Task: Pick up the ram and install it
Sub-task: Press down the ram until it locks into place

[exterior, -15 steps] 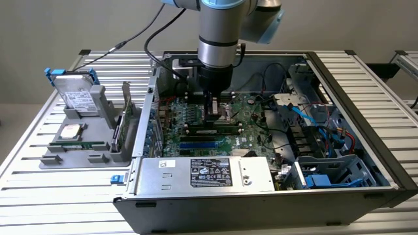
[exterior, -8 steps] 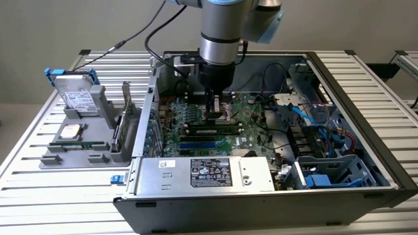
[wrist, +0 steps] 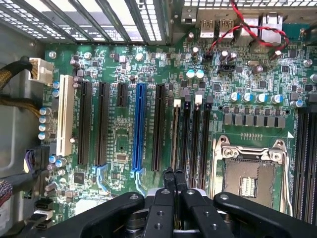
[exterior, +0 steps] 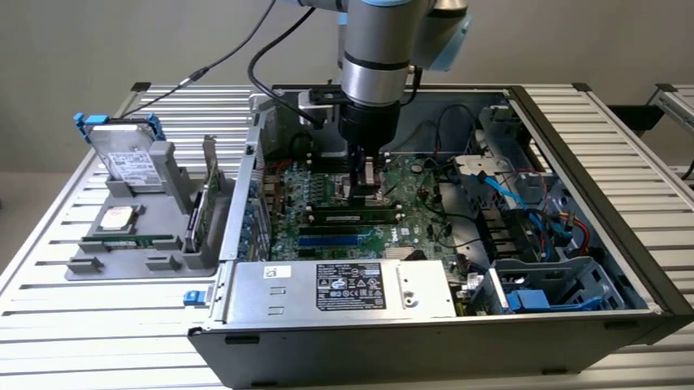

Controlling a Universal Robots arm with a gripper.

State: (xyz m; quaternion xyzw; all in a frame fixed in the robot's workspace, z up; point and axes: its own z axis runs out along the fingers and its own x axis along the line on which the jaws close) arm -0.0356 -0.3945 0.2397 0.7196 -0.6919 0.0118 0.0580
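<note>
Big open black and silver computer case (exterior: 607,268) laid on a ribbed silver metal table (exterior: 65,325), long thin green ram stick (exterior: 358,216) seated in a black slot inside the case, black claw (exterior: 366,180) shut tight just above the stick, nothing held, grey tray (exterior: 162,236) set beside the case.

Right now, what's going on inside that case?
The arm's tool is shut and lowered into the open computer case, just above the motherboard's memory slots. A ram stick stands in one slot directly under the tool tips. I can't tell whether the tips touch it or whether it is fully seated.
</note>
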